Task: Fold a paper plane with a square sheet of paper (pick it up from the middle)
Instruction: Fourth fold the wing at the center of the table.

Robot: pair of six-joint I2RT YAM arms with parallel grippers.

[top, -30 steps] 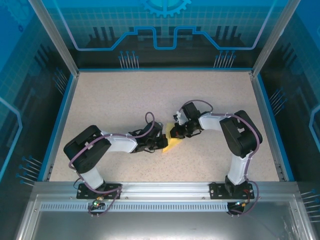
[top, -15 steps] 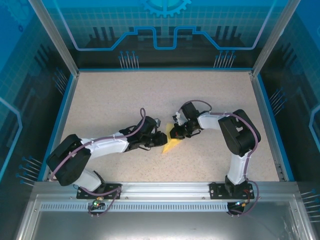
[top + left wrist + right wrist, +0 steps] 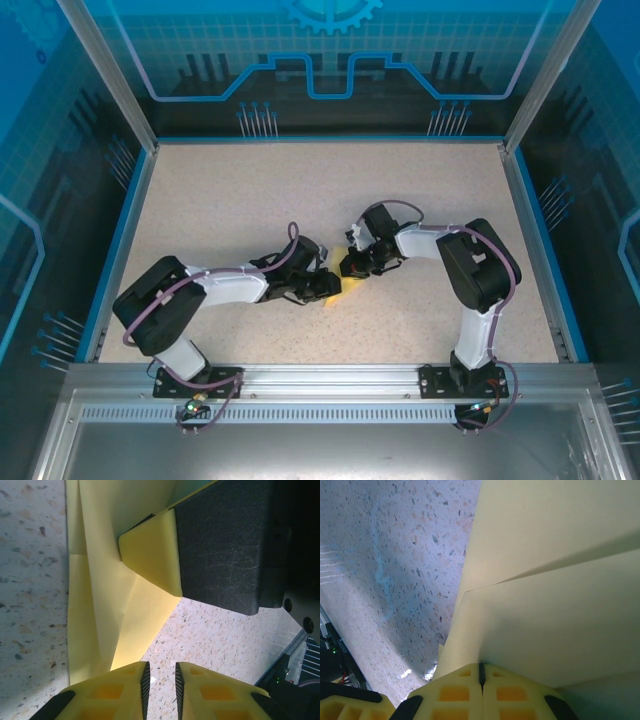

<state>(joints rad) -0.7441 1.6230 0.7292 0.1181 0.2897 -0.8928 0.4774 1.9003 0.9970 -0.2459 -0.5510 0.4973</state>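
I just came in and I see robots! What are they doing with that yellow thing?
Two robot arms are working on a partly folded yellow paper in the middle of the table. The right gripper is pinched shut on it. The left gripper sits at its edge, fingers slightly apart, holding nothing.

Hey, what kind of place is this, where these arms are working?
Probably a robot lab or demo cell: aluminium frame, blue circuit-print panels, a speckled table, and the left arm and right arm bolted to a rail, with yellow paper between them.
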